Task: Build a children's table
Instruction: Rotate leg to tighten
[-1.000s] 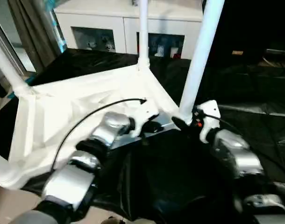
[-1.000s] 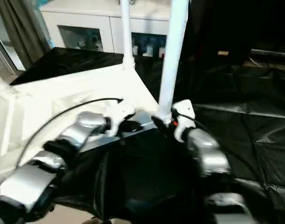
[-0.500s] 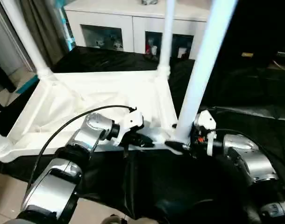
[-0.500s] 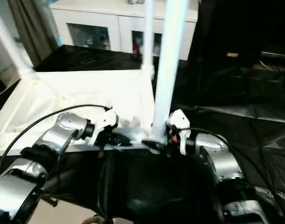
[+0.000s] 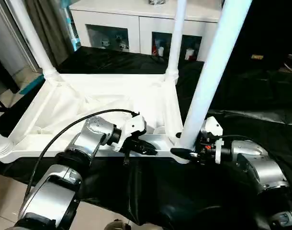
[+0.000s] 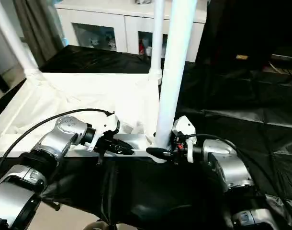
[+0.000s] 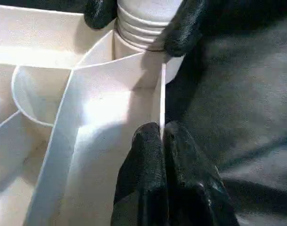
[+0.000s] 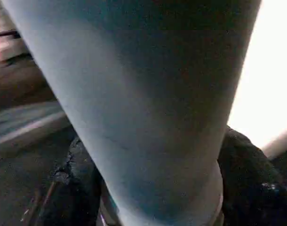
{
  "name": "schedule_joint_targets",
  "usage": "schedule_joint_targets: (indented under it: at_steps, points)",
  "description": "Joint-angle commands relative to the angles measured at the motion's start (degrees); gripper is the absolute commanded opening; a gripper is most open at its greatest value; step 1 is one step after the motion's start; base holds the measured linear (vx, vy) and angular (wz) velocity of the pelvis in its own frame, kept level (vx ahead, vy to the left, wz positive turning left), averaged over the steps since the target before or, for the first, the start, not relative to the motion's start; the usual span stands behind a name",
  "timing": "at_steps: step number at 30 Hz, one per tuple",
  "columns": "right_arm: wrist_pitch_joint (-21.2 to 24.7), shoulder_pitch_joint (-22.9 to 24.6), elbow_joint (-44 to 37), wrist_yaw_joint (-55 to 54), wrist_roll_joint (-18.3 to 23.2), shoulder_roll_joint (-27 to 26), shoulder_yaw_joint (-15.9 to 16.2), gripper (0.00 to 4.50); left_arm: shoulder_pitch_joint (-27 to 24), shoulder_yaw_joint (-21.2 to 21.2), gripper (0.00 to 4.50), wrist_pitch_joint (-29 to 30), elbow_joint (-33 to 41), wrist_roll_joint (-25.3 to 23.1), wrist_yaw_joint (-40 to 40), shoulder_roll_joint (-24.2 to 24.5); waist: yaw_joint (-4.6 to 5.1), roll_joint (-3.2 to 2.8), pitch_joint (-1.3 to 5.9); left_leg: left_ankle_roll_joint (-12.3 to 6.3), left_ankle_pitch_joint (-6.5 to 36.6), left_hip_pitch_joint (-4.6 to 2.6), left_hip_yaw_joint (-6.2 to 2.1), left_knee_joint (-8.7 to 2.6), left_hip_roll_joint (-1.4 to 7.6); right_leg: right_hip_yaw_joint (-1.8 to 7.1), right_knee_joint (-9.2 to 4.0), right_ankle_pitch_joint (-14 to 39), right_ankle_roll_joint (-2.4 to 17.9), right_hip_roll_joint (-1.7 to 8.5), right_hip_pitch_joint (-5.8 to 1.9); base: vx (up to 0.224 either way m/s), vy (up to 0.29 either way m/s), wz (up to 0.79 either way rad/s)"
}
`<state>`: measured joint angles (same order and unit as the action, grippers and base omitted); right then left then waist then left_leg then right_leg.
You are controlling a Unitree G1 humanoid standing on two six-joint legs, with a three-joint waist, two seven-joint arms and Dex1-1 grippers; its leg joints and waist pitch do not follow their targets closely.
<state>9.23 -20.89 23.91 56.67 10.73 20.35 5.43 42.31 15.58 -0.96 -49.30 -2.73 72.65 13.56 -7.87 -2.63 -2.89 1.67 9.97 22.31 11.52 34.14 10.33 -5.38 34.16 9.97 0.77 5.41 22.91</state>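
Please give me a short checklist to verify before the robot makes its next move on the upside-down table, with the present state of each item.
1. Left gripper shut on the near rim of the table top: ok, its black fingers pinch the thin wall.
2. Right gripper around the base of the nearest leg: ok, one finger on each side at the ribbed collar.
3. Nearest leg seated fully in its corner socket: cannot tell, the ribs are still visible above the rim.
4. Far leg upright in its socket: ok.
5. Table top resting on the black sheet: ok.
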Motion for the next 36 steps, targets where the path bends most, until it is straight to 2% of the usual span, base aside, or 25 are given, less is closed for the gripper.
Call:
schedule_joint_targets:
  at_steps: [1, 2, 5, 6, 7, 8, 11, 12, 13, 14, 15, 17, 18, 19, 20, 22, 24, 26, 28, 29, 30, 32, 33, 35, 36]
  points:
    - [0.95, -0.07, 3.81, -7.66, -3.81, -2.2, 1.39, 2.79, 2.46, -1.44, 0.0, 0.39, -0.81, -0.25, -6.06, -2.6, 0.63, 0.88, 3.75, -2.0, 13.43, -1.47, -1.76, -4.33, 3.57, 3.0, -4.21, 15.0, 12.22, 4.53, -2.35, 0.0, 0.0, 0.0]
    - [1.54, -0.27, 5.12, -11.59, -4.13, -3.73, 0.58, 2.72, 2.98, -1.73, 0.0, 0.5, -1.71, -0.57, -8.37, -3.45, 0.95, 0.94, 3.57, -0.73, 15.74, -1.73, -1.92, -4.55, 3.4, 2.95, -4.86, 19.96, 10.76, 4.73, -2.48, 0.0, 0.0, 0.0]
    - [3.66, -1.01, 8.33, -23.55, -3.76, -8.94, -2.9, 2.72, 4.98, -2.63, 0.0, 0.87, -4.78, -1.38, -16.18, -6.45, 1.86, 0.85, 3.25, 0.27, 18.33, -2.13, -1.92, -4.69, 3.3, 3.08, -5.54, 23.43, 9.76, 4.6, -1.97, 0.0, 0.0, 0.0]
    - [4.42, -1.36, 9.18, -26.81, -3.4, -10.32, -4.09, 2.72, 5.59, -2.81, 0.0, 1.01, -5.58, -1.6, -18.44, -7.38, 2.08, 0.78, 3.28, 1.06, 19.98, -2.44, -2.19, -4.84, 3.32, 2.99, -5.68, 24.9, 9.58, 4.67, -1.92, 0.0, 0.0, 0.0]
    - [4.69, -1.66, 9.77, -28.95, -3.36, -11.11, -4.72, 2.72, 6.04, -2.92, 0.0, 1.29, -6.09, -1.72, -19.96, -8.01, 2.29, 0.89, 3.31, 1.2, 20.31, -2.29, -2.31, -4.96, 3.31, 2.95, -5.7, 25.18, 9.09, 4.66, -2.11, 0.0, 0.0, 0.0]
    - [4.78, -1.76, 9.97, -29.65, -3.34, -11.37, -4.93, 2.72, 6.18, -2.96, 0.0, 1.39, -6.26, -1.75, -20.46, -8.21, 2.43, 0.42, 3.27, 1.3, 20.98, -2.37, -2.24, -5.0, 3.29, 3.04, -5.94, 24.69, 8.91, 4.55, -1.93, 0.0, 0.0, 0.0]
    - [4.91, -3.62, 13.04, -36.84, -3.25, -14.61, -7.23, 2.72, 8.18, -3.43, 0.0, 2.12, -8.82, -2.1, -27.25, -11.32, 2.59, 0.46, 3.14, 1.41, 22.54, -2.8, -2.19, -4.93, 3.17, 3.08, -6.12, 25.13, 9.11, 4.58, -1.64, 0.0, 0.0, 0.0]
    - [4.38, -4.46, 13.92, -37.85, -3.32, -15.58, -7.24, 2.72, 8.75, -3.44, 0.0, 2.05, -9.47, -2.27, -28.83, -12.52, 2.79, 0.5, 2.95, 1.57, 23.77, -2.8, -2.28, -4.99, 3.06, 2.93, -6.3, 26.98, 8.69, 4.56, -1.68, 0.0, 0.0, 0.0]
    - [4.38, -4.46, 13.92, -37.85, -3.32, -15.58, -7.24, 2.72, 8.75, -3.44, 0.0, 2.05, -9.47, -2.27, -28.83, -12.52, 2.8, 0.51, 2.87, 1.62, 24.77, -3.09, -2.39, -4.94, 3.0, 2.79, -6.66, 29.13, 7.99, 4.7, -1.65, 0.0, 0.0, 0.0]
    - [3.22, -5.44, 14.57, -38.53, -4.45, -16.53, -6.32, 2.72, 9.31, -3.38, 0.0, 1.6, -10.26, -2.72, -29.58, -13.73, 2.97, -0.09, 2.74, 1.82, 25.95, -3.11, -2.54, -5.1, 3.04, 2.75, -6.99, 30.18, 7.14, 4.62, -1.65, 0.0, 0.0, 0.0]
    - [2.06, -5.57, 14.22, -37.46, -5.68, -16.31, -4.87, 2.72, 9.45, -3.2, 0.0, 1.09, -10.52, -2.92, -29.28, -13.86, 3.08, 0.08, 2.81, 1.87, 26.15, -3.08, -2.64, -5.17, 3.02, 2.65, -6.97, 30.08, 6.86, 4.56, -1.8, 0.0, 0.0, 0.0]
    - [-0.7, -5.41, 13.21, -34.03, -6.77, -15.46, -2.81, 2.72, 9.41, -2.82, 0.0, 0.26, -10.55, -3.02, -27.83, -13.66, 3.02, 0.18, 3.18, 1.49, 24.93, -2.97, -2.67, -5.39, 3.1, 2.77, -6.77, 27.51, 6.89, 4.65, -2.12, 0.0, 0.0, 0.0]
    - [-1.91, -5.33, 12.61, -31.63, -6.11, -15.09, -2.49, 3.07, 9.27, -2.42, 0.0, -0.44, -10.49, -3.13, -26.89, -13.31, 2.88, 0.36, 3.35, 0.5, 22.44, -2.63, -2.46, -5.52, 3.22, 2.97, -6.48, 22.98, 8.04, 4.62, -2.39, 0.0, 0.0, 0.0]
    - [-2.09, -5.4, 12.49, -31.01, -5.67, -15.03, -2.64, 3.27, 9.23, -2.18, 0.0, -0.91, -10.57, -3.26, -26.62, -13.11, 2.84, 0.31, 3.32, 0.21, 21.98, -2.6, -2.4, -5.49, 3.24, 3.02, -6.35, 21.93, 8.51, 4.59, -2.37, 0.0, 0.0, 0.0]
    - [-2.2, -5.46, 12.14, -30.16, -5.01, -14.89, -2.96, 3.41, 9.05, -1.9, 0.0, -1.57, -10.52, -3.36, -25.96, -12.79, 2.86, 0.51, 3.41, -0.31, 20.58, -2.32, -2.3, -5.47, 3.23, 3.1, -5.98, 19.65, 9.43, 4.59, -2.63, 0.0, 0.0, 0.0]
    - [-2.13, -5.5, 10.99, -27.38, -4.51, -13.66, -2.61, 3.43, 8.39, -1.68, 0.0, -2.06, -9.86, -2.92, -23.16, -11.97, 2.83, 0.41, 3.53, -1.15, 18.57, -1.91, -2.24, -5.38, 3.26, 3.11, -5.45, 16.74, 10.44, 4.64, -3.0, 0.0, 0.0, 0.0]
    - [-2.84, -5.27, 9.67, -23.78, -4.73, -11.64, -1.29, 3.54, 7.67, -1.61, 0.0, -2.29, -9.04, -2.32, -20.17, -11.07, 2.8, 0.5, 3.56, -2.01, 17.35, -1.85, -2.06, -5.2, 3.18, 3.04, -5.35, 15.92, 10.9, 4.62, -3.16, 0.0, 0.0, 0.0]
    - [-3.28, -4.57, 7.8, -16.43, -3.98, -8.63, -0.3, 3.54, 6.26, -1.68, 0.0, -3.33, -7.24, -1.02, -14.2, -9.64, 2.52, 0.56, 3.8, -3.24, 14.83, -1.61, -1.93, -4.87, 3.27, 2.96, -4.94, 13.35, 11.77, 4.64, -3.49, 0.0, 0.0, 0.0]
    - [-3.2, -4.0, 6.61, -12.71, -3.54, -6.93, 0.27, 3.54, 5.5, -1.38, 0.0, -3.63, -6.22, -0.62, -11.25, -8.66, 2.41, 0.61, 3.9, -4.58, 12.58, -1.42, -1.73, -4.62, 3.39, 2.95, -4.49, 10.24, 12.78, 4.58, -3.42, 0.0, 0.0, 0.0]
    - [-3.23, -3.66, 5.97, -10.67, -3.38, -5.97, 0.59, 3.54, 5.11, -1.16, 0.0, -3.84, -5.77, -0.55, -9.71, -8.07, 2.29, 0.6, 4.01, -4.94, 11.78, -1.3, -1.81, -4.53, 3.41, 2.86, -4.31, 9.23, 13.11, 4.63, -3.64, 0.0, 0.0, 0.0]
    - [-3.16, -2.87, 4.57, -6.19, -2.75, -3.55, 0.96, 3.54, 4.14, -0.88, 0.0, -4.14, -4.69, 0.0, -5.77, -6.5, 2.02, 0.65, 4.4, -6.55, 8.3, -1.34, -1.7, -4.08, 3.54, 2.8, -3.5, 3.67, 14.49, 4.44, -3.59, 0.0, 0.0, 0.0]
    - [-3.02, -2.37, 3.61, -3.6, -2.02, -2.15, 1.24, 3.54, 3.62, -0.82, 0.0, -4.21, -4.03, 0.45, -3.58, -5.6, 1.85, 0.48, 4.67, -8.4, 5.52, -1.14, -1.62, -3.62, 3.57, 2.72, -2.8, -1.16, 15.79, 4.38, -3.47, 0.0, 0.0, 0.0]
    - [-3.01, -2.33, 3.53, -3.39, -1.96, -2.04, 1.27, 3.54, 3.58, -0.81, 0.0, -4.21, -3.97, 0.48, -3.41, -5.53, 1.74, 0.46, 4.68, -8.85, 5.12, -1.17, -1.62, -3.57, 3.66, 2.71, -2.73, -1.78, 16.03, 4.38, -3.38, 0.0, 0.0, 0.0]
    - [-2.11, -1.2, 0.97, 1.57, 0.28, 0.3, 1.28, 3.54, 2.07, 0.1, 0.0, -2.77, -1.29, 1.32, 2.65, -2.98, 1.05, 0.56, 4.86, -9.76, 4.27, -1.02, -1.58, -3.25, 3.74, 2.77, -2.42, -2.45, 16.37, 4.57, -3.35, 0.0, 0.0, 0.0]
    - [-1.87, -0.96, 0.42, 2.53, 0.74, 0.76, 1.23, 3.54, 1.67, 0.39, 0.0, -2.68, -0.66, 1.39, 3.89, -2.34, 1.04, 0.61, 4.58, -9.92, 5.0, -0.95, -1.52, -3.33, 3.8, 2.75, -2.54, -1.49, 16.34, 4.45, -3.02, 0.0, 0.0, 0.0]
